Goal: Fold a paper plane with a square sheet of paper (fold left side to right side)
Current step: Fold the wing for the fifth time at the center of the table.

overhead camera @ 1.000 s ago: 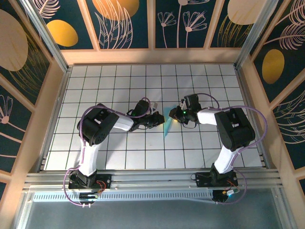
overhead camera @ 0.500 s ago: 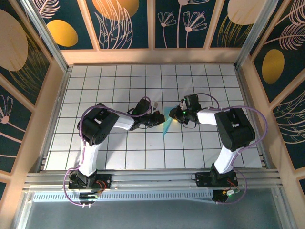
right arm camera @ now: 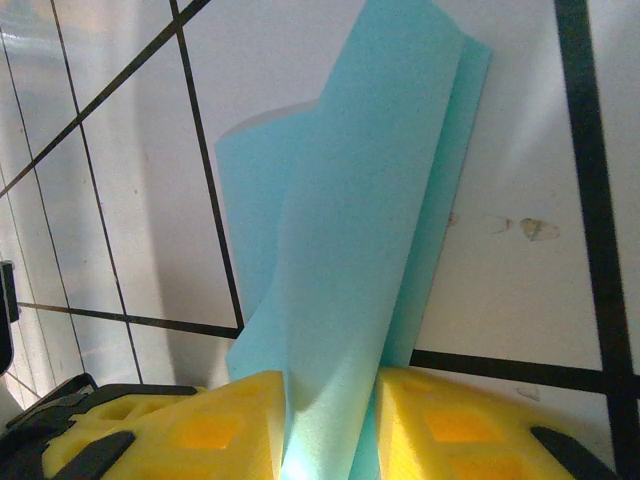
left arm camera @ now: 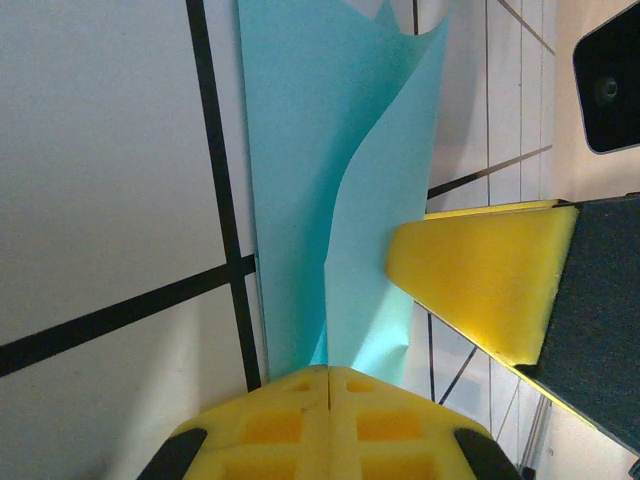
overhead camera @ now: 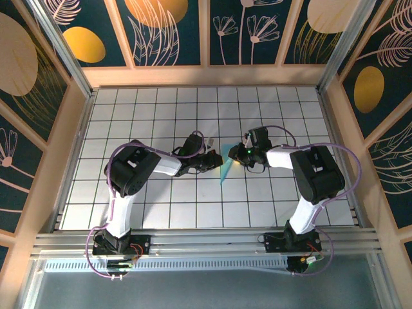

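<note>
Now only left claw [left arm camera: 328,385] pinches thin paper; once right claw [right arm camera: 330,405] does too, pulling apart could rip it.

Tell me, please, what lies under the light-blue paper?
Under the paper lies the white table with black grid lines. The surface directly below the sheet is covered, so I cannot tell if anything else lies there.

Creased light-blue paper [left arm camera: 330,160] in the closed left pincer [left arm camera: 328,374], yellow pad [left arm camera: 480,280] perhaps against its right edge.
</note>
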`<state>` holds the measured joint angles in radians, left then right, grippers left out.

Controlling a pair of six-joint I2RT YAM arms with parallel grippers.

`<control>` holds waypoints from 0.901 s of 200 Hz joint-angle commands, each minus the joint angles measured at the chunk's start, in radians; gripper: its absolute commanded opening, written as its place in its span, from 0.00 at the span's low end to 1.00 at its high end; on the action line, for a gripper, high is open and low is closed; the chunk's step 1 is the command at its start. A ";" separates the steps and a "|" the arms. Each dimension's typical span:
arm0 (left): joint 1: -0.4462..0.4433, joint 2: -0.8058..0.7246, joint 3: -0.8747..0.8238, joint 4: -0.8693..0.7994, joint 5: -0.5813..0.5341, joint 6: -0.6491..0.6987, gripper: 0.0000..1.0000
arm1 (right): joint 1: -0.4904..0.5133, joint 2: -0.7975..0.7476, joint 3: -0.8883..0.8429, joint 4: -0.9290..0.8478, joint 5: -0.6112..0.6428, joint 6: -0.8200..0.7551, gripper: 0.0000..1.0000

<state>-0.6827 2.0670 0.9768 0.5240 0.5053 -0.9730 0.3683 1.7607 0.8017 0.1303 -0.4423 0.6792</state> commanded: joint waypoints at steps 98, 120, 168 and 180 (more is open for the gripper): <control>-0.003 0.015 -0.035 -0.051 -0.058 0.022 0.03 | -0.015 -0.083 -0.031 -0.039 0.047 -0.023 0.30; -0.003 0.012 -0.039 -0.055 -0.069 0.019 0.03 | -0.023 -0.119 -0.029 -0.056 0.057 -0.039 0.27; -0.002 0.008 -0.044 -0.054 -0.078 0.015 0.02 | -0.015 -0.088 0.002 -0.040 -0.005 -0.050 0.10; -0.003 0.005 -0.046 -0.056 -0.082 0.015 0.02 | -0.011 -0.073 0.006 -0.026 -0.014 -0.047 0.07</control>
<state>-0.6876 2.0636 0.9649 0.5423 0.4862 -0.9733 0.3496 1.6657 0.7834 0.0963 -0.4274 0.6411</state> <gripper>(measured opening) 0.044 0.090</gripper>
